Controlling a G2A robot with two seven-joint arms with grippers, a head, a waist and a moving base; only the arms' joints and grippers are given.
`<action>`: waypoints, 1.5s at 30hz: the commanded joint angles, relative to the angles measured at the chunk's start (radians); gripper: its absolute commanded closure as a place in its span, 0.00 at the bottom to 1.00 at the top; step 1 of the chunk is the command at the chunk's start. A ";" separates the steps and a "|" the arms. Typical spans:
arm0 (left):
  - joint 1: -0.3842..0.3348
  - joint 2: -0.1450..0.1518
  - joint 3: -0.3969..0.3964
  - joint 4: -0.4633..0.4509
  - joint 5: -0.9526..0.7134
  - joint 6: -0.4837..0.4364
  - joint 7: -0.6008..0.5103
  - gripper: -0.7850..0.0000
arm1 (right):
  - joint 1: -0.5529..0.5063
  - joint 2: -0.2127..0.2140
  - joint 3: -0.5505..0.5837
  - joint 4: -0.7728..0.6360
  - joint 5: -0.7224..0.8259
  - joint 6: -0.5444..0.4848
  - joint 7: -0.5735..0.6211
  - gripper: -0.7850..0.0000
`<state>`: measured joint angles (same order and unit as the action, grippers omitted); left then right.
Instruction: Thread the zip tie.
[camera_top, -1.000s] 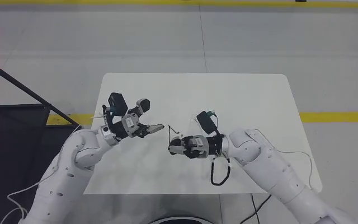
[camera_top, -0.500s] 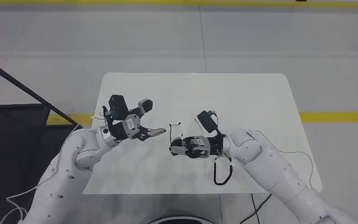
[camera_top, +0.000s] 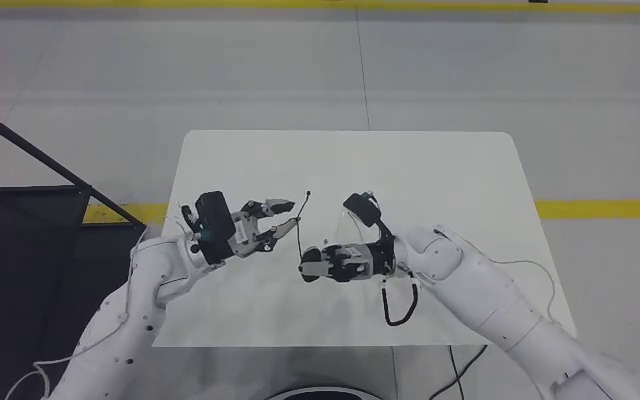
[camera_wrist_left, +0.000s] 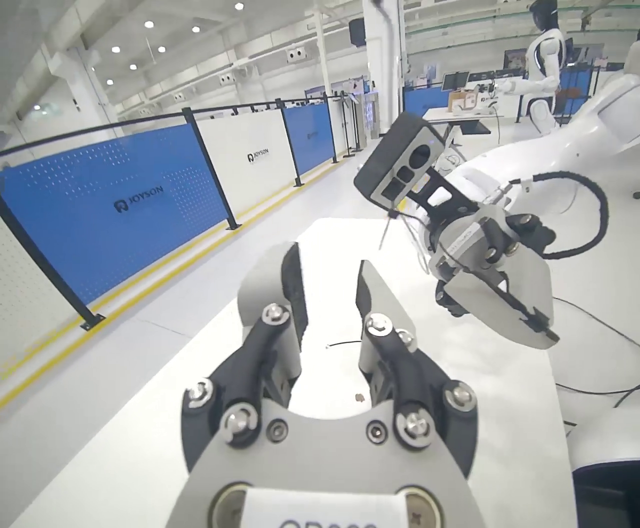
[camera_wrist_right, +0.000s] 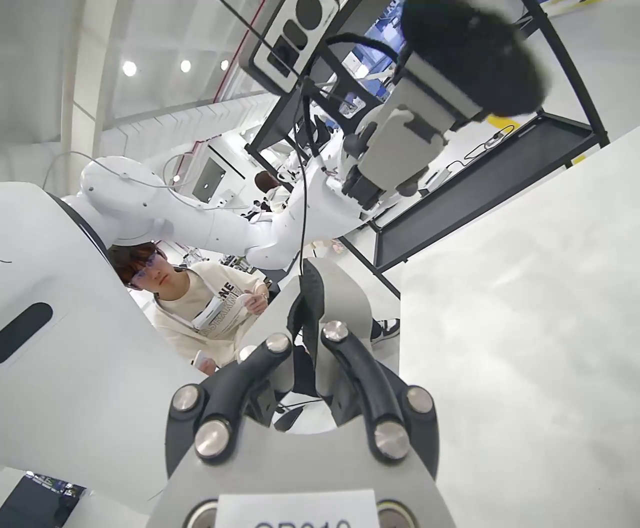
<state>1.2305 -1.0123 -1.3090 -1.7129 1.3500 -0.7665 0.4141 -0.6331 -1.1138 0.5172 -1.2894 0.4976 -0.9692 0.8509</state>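
Observation:
A thin black zip tie (camera_top: 302, 225) stands up from my right gripper (camera_top: 304, 268), which is shut on its lower end near the middle of the white table (camera_top: 450, 180). In the right wrist view the strip (camera_wrist_right: 301, 200) rises straight out of the closed fingertips of that gripper (camera_wrist_right: 307, 272). My left gripper (camera_top: 282, 218) is open just to the left of the tie's upper part, apart from it. In the left wrist view its fingers (camera_wrist_left: 295, 280) stand spread and empty, facing the right gripper (camera_wrist_left: 500, 300) and the tie (camera_wrist_left: 520, 310) pinched in it.
A black cable loop (camera_top: 396, 305) hangs from the right forearm above the table's near side. A black metal rack (camera_top: 40, 250) stands off the table's left edge. Bare table lies behind and to the right of both grippers.
My left gripper has rolled over and shifted slightly nearer, its fingers now closer together. The zip tie's free end has swung up and away; the right gripper has barely moved.

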 joint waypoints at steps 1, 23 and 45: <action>0.006 0.000 0.002 0.005 0.037 0.009 0.054 0.72 | 0.006 0.001 -0.009 0.008 0.024 0.000 0.000 1.00; 0.006 -0.007 0.022 0.023 0.078 0.061 0.138 0.73 | 0.062 0.010 -0.085 0.032 0.142 0.038 0.038 1.00; 0.002 -0.010 0.031 0.031 0.100 0.057 0.160 1.00 | 0.080 0.012 -0.112 0.043 0.159 0.030 0.031 1.00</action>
<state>1.2327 -1.0222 -1.2795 -1.6834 1.4492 -0.7093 0.5742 -0.5526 -1.1020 0.4042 -1.2465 0.6592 -0.9336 0.8866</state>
